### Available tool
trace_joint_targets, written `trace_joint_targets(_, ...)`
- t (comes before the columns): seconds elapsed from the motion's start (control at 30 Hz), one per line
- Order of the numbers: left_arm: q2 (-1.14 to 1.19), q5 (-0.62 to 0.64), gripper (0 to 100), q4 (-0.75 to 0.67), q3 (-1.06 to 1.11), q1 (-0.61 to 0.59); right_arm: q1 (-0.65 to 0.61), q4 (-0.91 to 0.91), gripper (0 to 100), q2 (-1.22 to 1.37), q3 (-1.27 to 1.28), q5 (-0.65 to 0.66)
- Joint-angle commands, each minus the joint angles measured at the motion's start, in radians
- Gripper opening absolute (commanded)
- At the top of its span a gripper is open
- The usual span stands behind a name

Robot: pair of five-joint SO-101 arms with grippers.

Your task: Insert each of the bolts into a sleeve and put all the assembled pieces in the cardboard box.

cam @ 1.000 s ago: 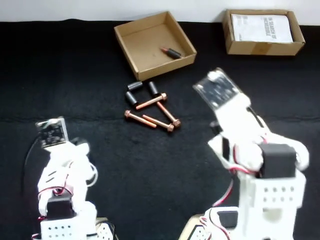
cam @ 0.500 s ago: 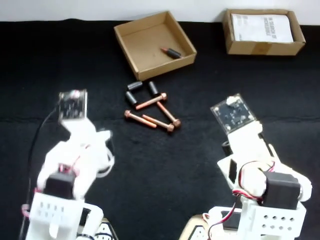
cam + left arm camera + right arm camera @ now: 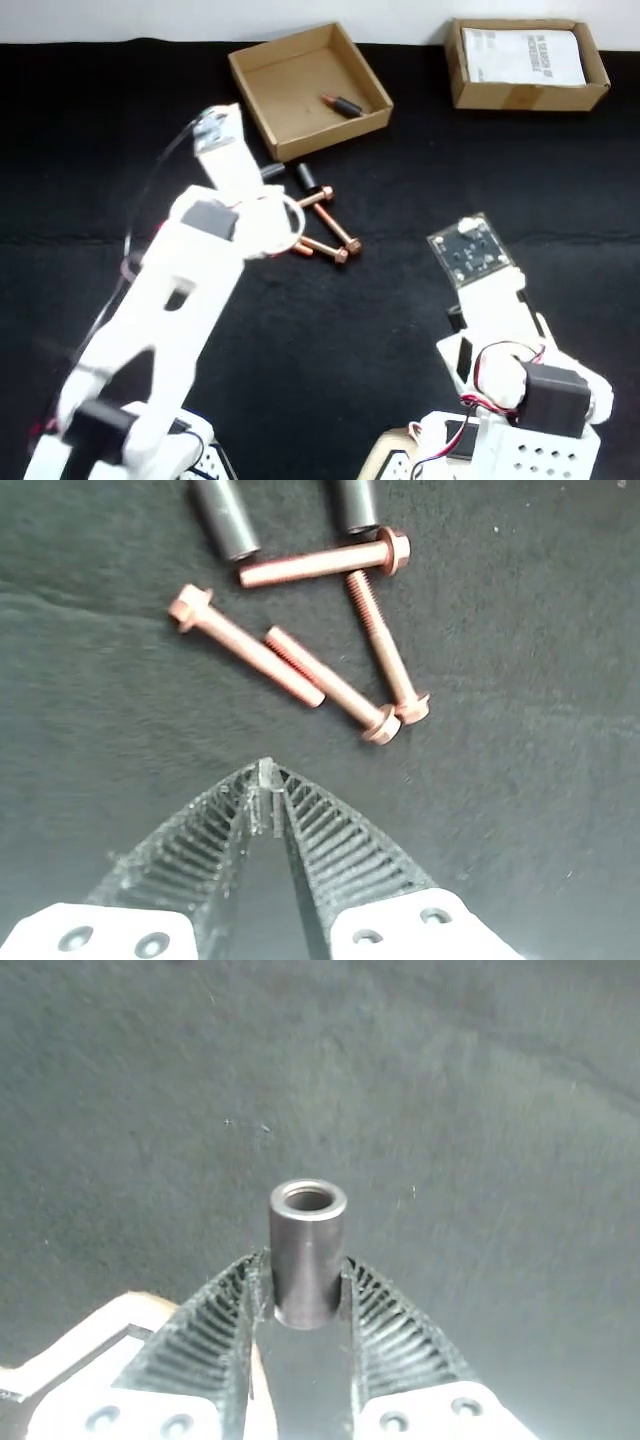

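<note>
Risk: left pincer (image 3: 266, 780) clenched, empty, above bunched bolts (image 3: 320, 565) on table (image 3: 530, 680) | grabbing one may drag its neighbours | right pincer (image 3: 305, 1265) grasps sleeve (image 3: 308, 1235) by one end; could tilt, jamming a bolt | box (image 3: 295, 90) beyond.

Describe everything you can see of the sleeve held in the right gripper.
The short dark grey tubular sleeve looks like smooth metal with a dull sheen. Its free end shows a round open bore inside a thick wall, and no bolt sits in it. It stands crosswise in the right gripper, its other end seated between the two black ribbed fingers, which press its sides. Behind it lies the black cloth table; the sleeve does not touch it.
</note>
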Motion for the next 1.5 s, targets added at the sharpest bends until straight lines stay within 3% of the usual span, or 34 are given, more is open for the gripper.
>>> trace_joint_targets(0.0, 0.16, 0.061, 1, -0.011, -0.165, 0.015, 0.056, -0.016, 0.7, -0.067, 0.059, -0.006)
trace_joint_targets(0.17, 0.401, 0.094, 2, -0.005, -0.348, 0.005, 0.077, -0.047, 0.7, -0.182, 0.182, -0.006)
trace_joint_targets(0.43, 0.582, 0.176, 25, 0.201, -0.549, -0.016, 0.079, -0.042, 0.7, -0.262, 0.254, -0.008)
trace_joint_targets(0.8, 0.596, 0.176, 23, 0.353, -0.613, -0.09, 0.079, -0.048, 0.7, -0.26, 0.255, -0.011)
trace_joint_targets(1.1, 0.602, 0.176, 23, 0.308, -0.608, -0.165, 0.079, -0.048, 0.7, -0.26, 0.255, -0.011)
trace_joint_targets(1.47, 0.602, 0.176, 22, 0.057, -0.42, -0.16, 0.079, -0.045, 0.7, -0.26, 0.257, -0.011)
